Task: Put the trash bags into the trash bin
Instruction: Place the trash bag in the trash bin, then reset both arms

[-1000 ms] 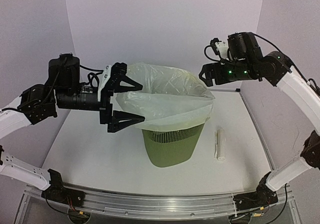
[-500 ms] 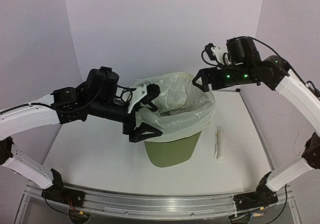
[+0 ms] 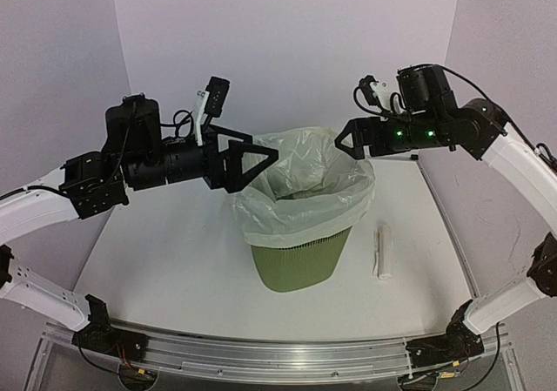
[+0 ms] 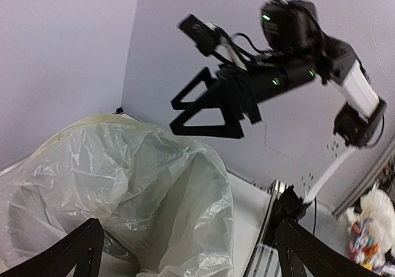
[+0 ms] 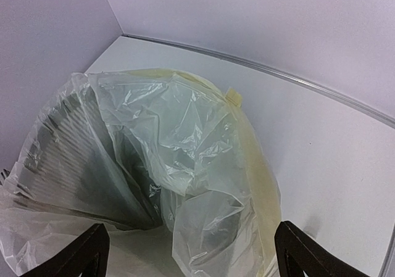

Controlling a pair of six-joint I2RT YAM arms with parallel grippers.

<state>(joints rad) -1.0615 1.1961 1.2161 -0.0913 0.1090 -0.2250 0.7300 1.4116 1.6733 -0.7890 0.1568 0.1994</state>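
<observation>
The trash bin point(image 3: 300, 265) stands upright near the middle of the table point(image 3: 174, 269). The trash bag point(image 3: 305, 182) sits in it as a liner: the film hangs down inside the bin and the mouth is folded out over the rim, draping a skirt over the upper part of the slatted sides. The mouth gapes open and crumpled, standing higher at the bin's far side than at its near side.

My left gripper point(image 3: 268, 159) hovers at the bin's left, level with the top of the bag. Its fingers point across toward the bin's opening and are spread wide with nothing between them. Seen from above, the tips overlap the bag's left edge, and I cannot tell whether they touch the film. From my left wrist the bag billows below my two fingertips, unpinched.

My right gripper point(image 3: 346, 143) hangs above the bin's far right corner, also spread wide and empty. It points inward over the bag's raised back edge and is clear of it in my left wrist view. From my right wrist I look down into the bin, where the dark slatted wall shows through the film on one side.

A slim white roll point(image 3: 383, 252) lies flat on the table just right of the bin, not touching it
</observation>
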